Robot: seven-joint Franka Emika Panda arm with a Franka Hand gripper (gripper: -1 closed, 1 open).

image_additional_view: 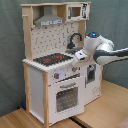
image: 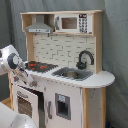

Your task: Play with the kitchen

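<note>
The kitchen [image: 65, 95] [image_additional_view: 50, 85] is a white and light-wood toy unit with a black-red stovetop [image: 41, 65] [image_additional_view: 52, 59], grey hood [image: 39, 27], black faucet [image: 84, 59] over a sink [image: 72, 74], a microwave [image: 72, 23] and a windowed oven door [image_additional_view: 65, 97]. My gripper [image: 23, 75] [image_additional_view: 76, 56] hangs at the front edge of the counter beside the stovetop, just above the row of knobs [image_additional_view: 59, 76]. The white arm reaches in from the first exterior view's left and the second exterior view's right. Whether it touches the counter does not show.
A grey curtain [image: 115, 45] hangs behind the kitchen. It stands on a wooden surface [image_additional_view: 107, 107]. A white part of the robot [image: 12, 119] fills the first exterior view's lower left corner.
</note>
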